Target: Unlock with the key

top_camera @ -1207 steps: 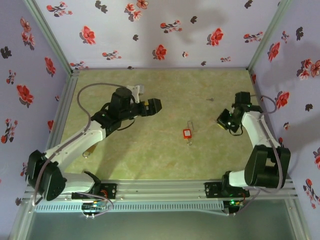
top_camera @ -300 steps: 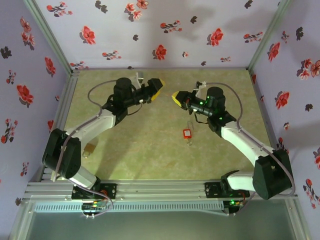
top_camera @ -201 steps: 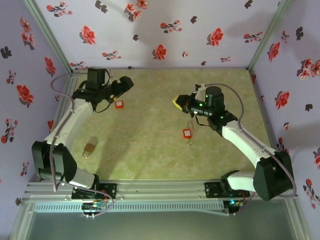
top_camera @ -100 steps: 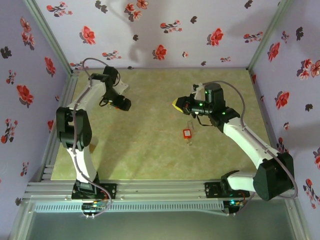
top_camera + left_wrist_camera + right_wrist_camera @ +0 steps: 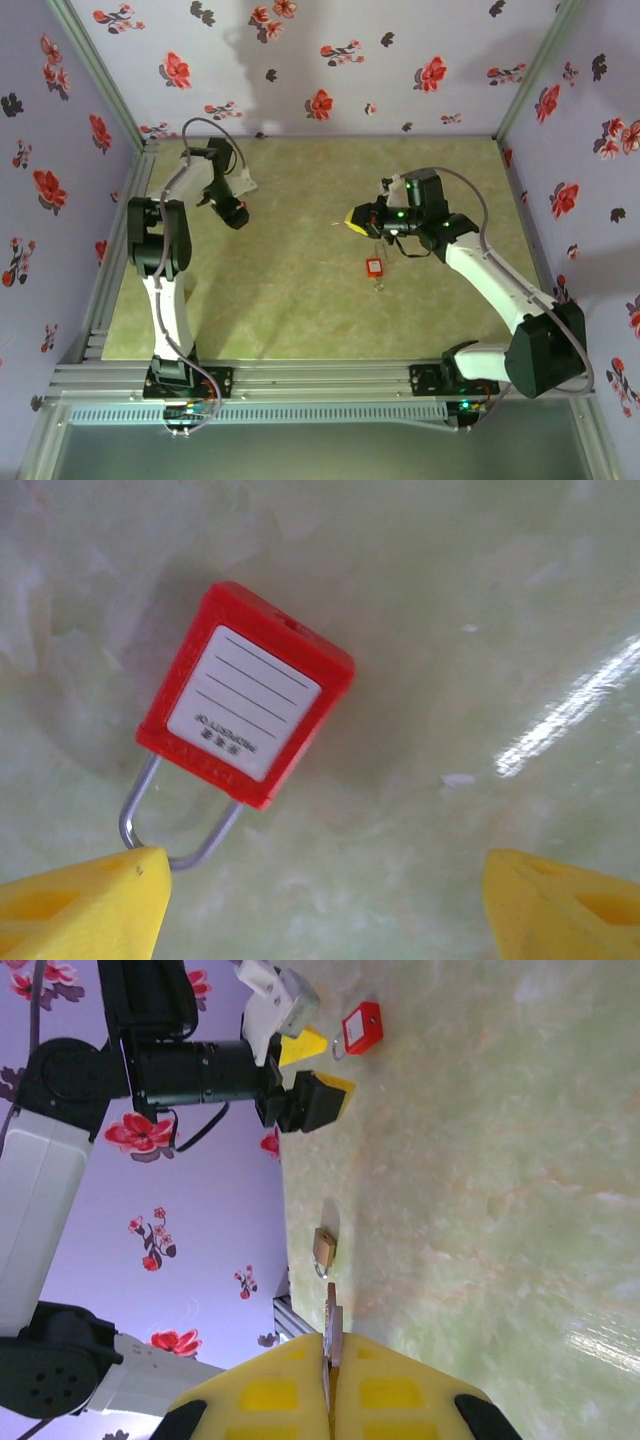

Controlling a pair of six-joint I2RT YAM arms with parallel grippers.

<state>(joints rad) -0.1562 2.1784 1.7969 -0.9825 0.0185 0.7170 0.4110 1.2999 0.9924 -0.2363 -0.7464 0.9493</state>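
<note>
Left wrist view: the left gripper (image 5: 322, 868), released, hangs over a red padlock (image 5: 245, 695) lying on the desk (image 5: 480, 610). The right gripper (image 5: 332, 1340) is clenched on the key (image 5: 331, 1310), well apart from that padlock.

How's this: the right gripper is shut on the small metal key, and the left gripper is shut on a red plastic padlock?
No: the left gripper is open, yellow fingers wide apart, and the red plastic padlock lies free on the table, as the left wrist view shows. The rest is right.
</note>
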